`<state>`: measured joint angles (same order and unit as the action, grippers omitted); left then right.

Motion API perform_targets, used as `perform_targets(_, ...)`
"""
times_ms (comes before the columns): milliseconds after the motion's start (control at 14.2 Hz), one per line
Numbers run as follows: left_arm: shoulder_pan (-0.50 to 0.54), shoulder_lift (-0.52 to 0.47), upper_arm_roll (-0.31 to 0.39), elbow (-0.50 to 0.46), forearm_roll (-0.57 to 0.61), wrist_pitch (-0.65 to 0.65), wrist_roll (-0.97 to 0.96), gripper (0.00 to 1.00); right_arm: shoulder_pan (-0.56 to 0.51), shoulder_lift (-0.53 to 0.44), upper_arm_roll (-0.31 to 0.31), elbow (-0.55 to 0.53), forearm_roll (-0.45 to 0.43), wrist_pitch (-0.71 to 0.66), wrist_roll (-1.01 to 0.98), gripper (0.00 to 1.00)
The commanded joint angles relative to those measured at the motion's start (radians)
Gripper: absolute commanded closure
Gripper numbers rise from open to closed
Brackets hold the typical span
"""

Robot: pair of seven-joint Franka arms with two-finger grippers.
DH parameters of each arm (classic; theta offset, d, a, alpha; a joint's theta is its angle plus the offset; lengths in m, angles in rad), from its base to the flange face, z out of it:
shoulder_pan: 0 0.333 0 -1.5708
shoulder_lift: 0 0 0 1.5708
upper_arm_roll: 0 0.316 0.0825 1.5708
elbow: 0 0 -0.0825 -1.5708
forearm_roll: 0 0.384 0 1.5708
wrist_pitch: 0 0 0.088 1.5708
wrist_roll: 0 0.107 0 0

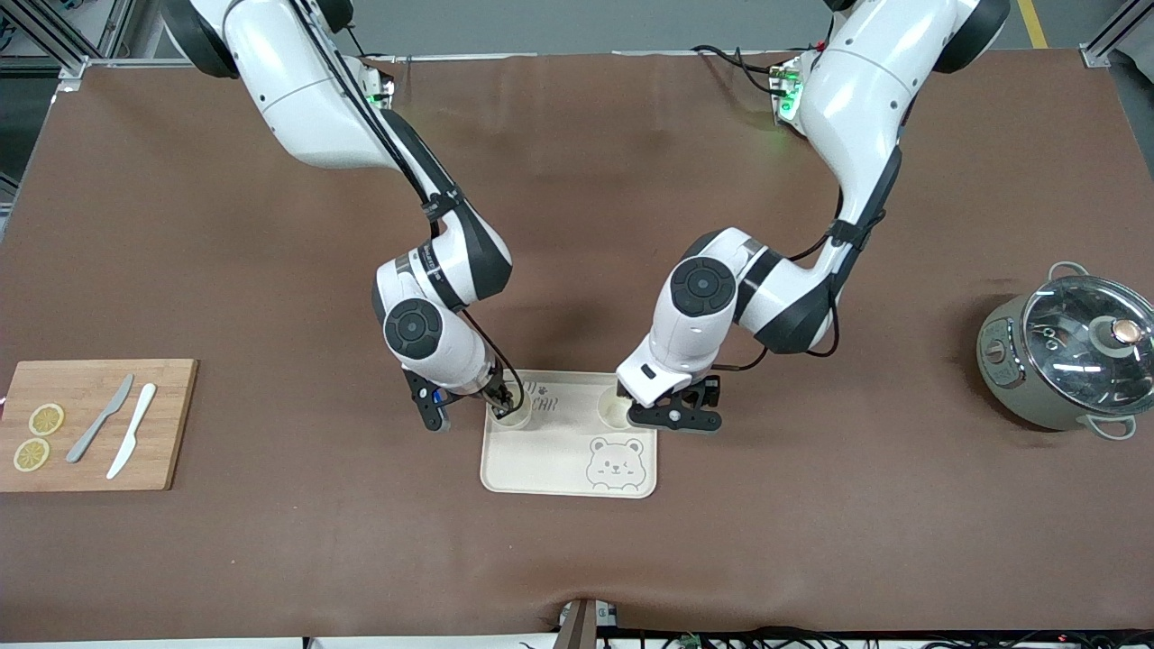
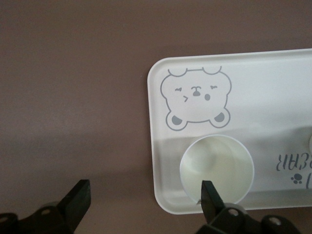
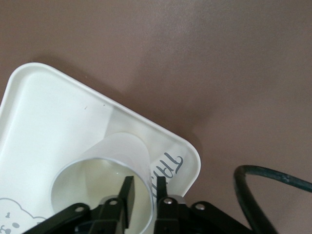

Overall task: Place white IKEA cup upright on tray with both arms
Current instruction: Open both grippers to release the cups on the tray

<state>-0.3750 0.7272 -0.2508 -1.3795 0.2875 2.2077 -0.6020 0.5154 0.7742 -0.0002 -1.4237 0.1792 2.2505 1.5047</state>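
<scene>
two white cups stand upright on the tray [image 1: 541, 469], both at its edge farther from the front camera. cup a [image 1: 515, 415] sits in the corner toward the right arm's end of the table; cup b [image 1: 611, 411] sits in the corner toward the left arm's end.

right gripper [image 1: 499, 403] is down at cup a. in the right wrist view its fingers [image 3: 127, 195] straddle the cup wall [image 3: 141, 170], one inside the rim and one outside, the gap narrow; whether the pads press the wall i cannot tell.

left gripper [image 2: 144, 200] hangs over cup b [image 2: 217, 168], jaws spread wide and released; one fingertip [image 2: 208, 192] is above the cup mouth, the other over the bare table. nothing is held.

bear face [image 1: 615, 462] is printed on the near corner toward the left arm's end.

off-task: cutting board [image 1: 171, 424] with two knives and two lemon slices at the right arm's end; lidded pot [image 1: 1064, 356] at the left arm's end.
</scene>
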Motion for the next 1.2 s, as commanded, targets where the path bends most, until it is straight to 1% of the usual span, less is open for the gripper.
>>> perform_targets(0, 0.004, -0.072, -0.001, -0.018, -0.028, -0.106, 0.007, 0.00, 0.006, 0.011, -0.011, 0.031, -0.003, -0.017, 0.011, 0.00)
perform_targets(141, 0.004, -0.100, -0.001, -0.030, -0.030, -0.132, 0.018, 0.00, 0.000, -0.002, -0.012, 0.032, -0.015, -0.023, 0.006, 0.00)
perform_targets(212, 0.008, -0.109, -0.001, -0.030, -0.030, -0.146, 0.022, 0.00, -0.005, -0.012, -0.012, 0.032, -0.017, -0.049, 0.005, 0.00)
perform_targets(283, 0.017, -0.114, -0.002, -0.030, -0.030, -0.155, 0.028, 0.00, -0.008, -0.018, -0.014, 0.046, -0.018, -0.121, 0.003, 0.00)
perform_targets(424, 0.021, -0.137, -0.002, -0.032, -0.059, -0.175, 0.059, 0.00, -0.032, -0.015, -0.014, 0.153, -0.015, -0.280, 0.003, 0.00)
perform_targets(706, 0.105, -0.213, -0.002, -0.036, -0.108, -0.293, 0.212, 0.00, -0.101, -0.022, -0.011, 0.271, -0.004, -0.524, 0.003, 0.00)
perform_targets(848, 0.158, -0.253, -0.002, -0.046, -0.111, -0.321, 0.273, 0.00, -0.141, -0.041, -0.012, 0.310, -0.009, -0.638, -0.007, 0.00)
perform_targets(1059, 0.229, -0.290, -0.002, -0.058, -0.113, -0.338, 0.349, 0.00, -0.214, -0.127, -0.009, 0.304, -0.001, -0.661, -0.055, 0.00)
perform_targets(1130, 0.243, -0.298, -0.002, -0.058, -0.113, -0.341, 0.353, 0.00, -0.228, -0.153, -0.006, 0.302, -0.006, -0.693, -0.120, 0.00)
